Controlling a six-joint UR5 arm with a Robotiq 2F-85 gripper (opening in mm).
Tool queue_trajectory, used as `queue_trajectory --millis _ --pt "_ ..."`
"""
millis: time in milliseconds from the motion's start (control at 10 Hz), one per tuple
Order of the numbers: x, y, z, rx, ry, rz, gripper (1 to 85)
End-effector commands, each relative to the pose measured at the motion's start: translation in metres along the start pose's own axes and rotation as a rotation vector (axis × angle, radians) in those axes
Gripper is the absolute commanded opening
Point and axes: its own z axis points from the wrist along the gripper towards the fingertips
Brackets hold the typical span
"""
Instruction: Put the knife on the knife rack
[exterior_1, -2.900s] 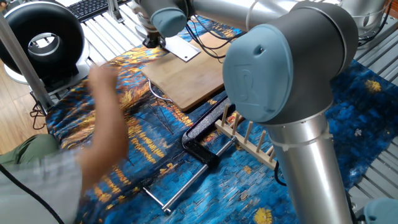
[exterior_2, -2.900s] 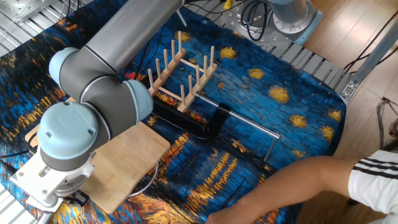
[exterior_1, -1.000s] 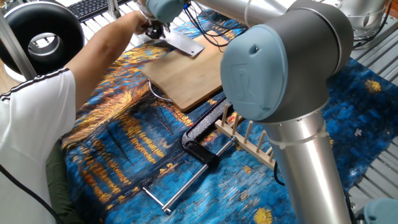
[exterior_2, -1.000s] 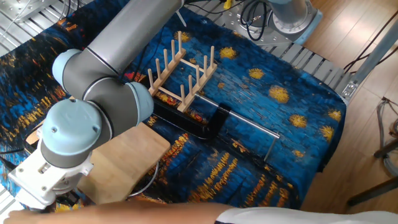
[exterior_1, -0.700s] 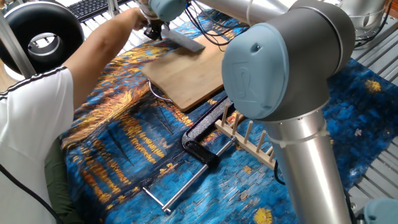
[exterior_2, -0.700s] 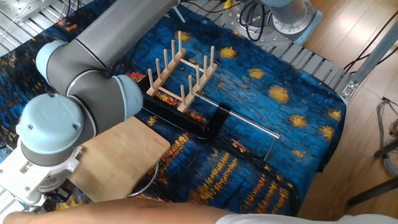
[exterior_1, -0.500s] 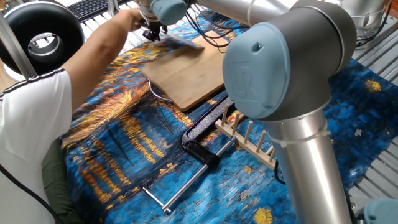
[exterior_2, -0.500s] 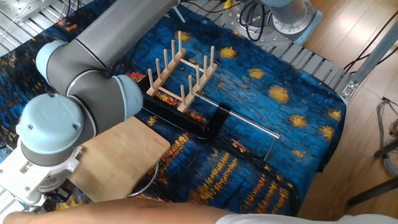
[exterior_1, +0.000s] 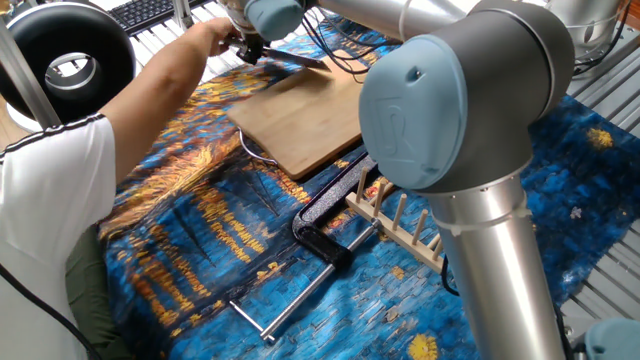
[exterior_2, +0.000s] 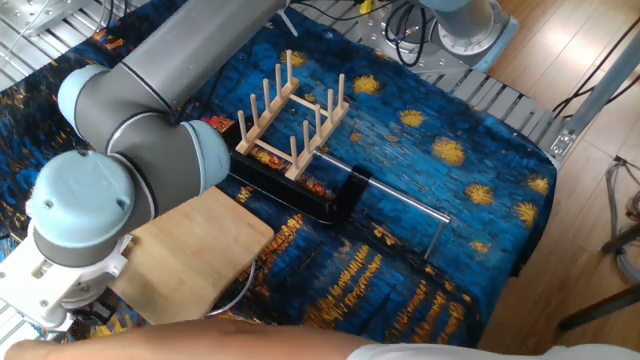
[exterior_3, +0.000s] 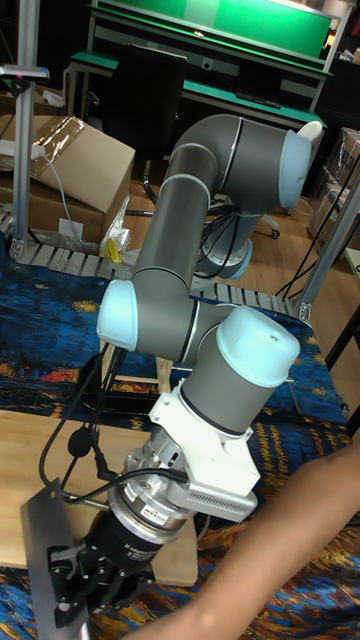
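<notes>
One fixed view: knife (exterior_1: 296, 58) is seen top centre, lifted edge-on above the bamboo cutting board (exterior_1: 305, 120), its handle end gripped in the robot hand (exterior_1: 247, 47); a person's arm (exterior_1: 165, 85) is reaching in at that same spot. Knife rack (exterior_1: 400, 222) is seen lower right, pegs bare. Other fixed view: rack at top centre, well apart from the wrist at lower left; knife not visible. Tall fixed view: blade shown lower left, fingers closed on the handle. Pickup judged done; transfer and placement left.

Broad flat grey-bladed knife (exterior_3: 42, 540) raised and tilted above one end of a wooden board, pale wooden knife rack (exterior_2: 290, 120) with upright pegs, well apart, holding nothing
</notes>
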Motion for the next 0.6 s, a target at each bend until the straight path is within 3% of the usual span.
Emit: queue_trajectory --millis 0,500 --pt "0.007 -0.009 -0.005 -0.025 0.034 -0.002 1.0" --pt "0.017 -0.012 -0.041 -0.091 0.075 -0.018 1.0"
